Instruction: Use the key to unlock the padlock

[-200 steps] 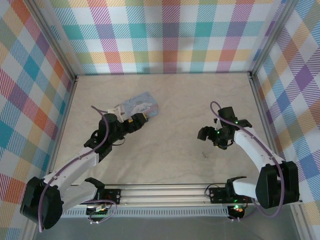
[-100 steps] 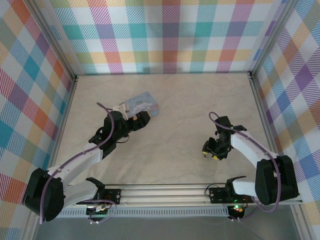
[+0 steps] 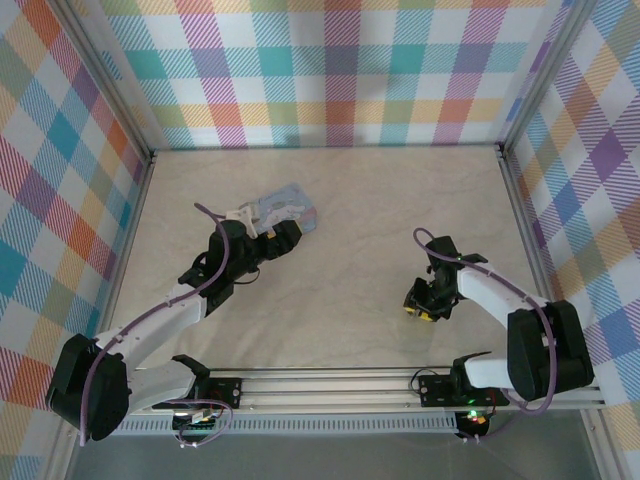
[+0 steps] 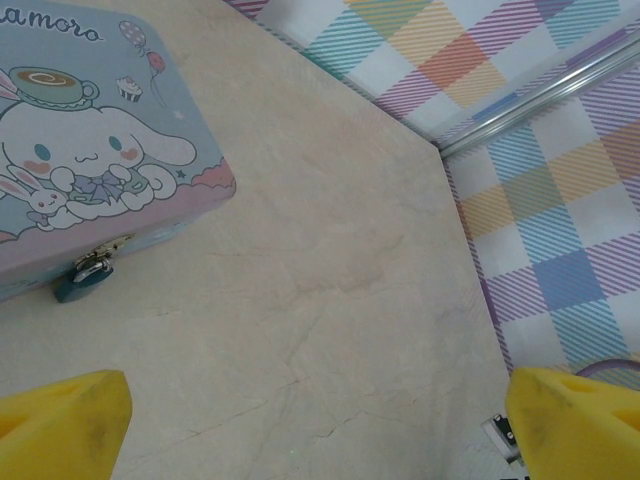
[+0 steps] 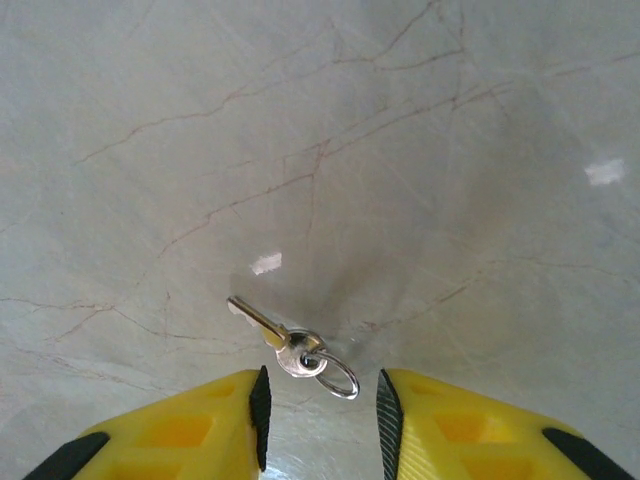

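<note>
Straddling one key [image 5: 275, 340] with my open right end effector [image 5: 320, 412], open left end effector [image 4: 320, 425] near one padlock [image 4: 82, 283], one tin [image 4: 100, 160].

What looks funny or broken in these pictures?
Nothing looks broken or spilled. The little padlock hangs at the clasp of the tin, and the key lies flat on the table, its ring between the open jaws of the right gripper.

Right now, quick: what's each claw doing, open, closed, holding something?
Left claw: wide open, holding nothing.
Right claw: open, straddling the ring of the key, not gripping it.
</note>
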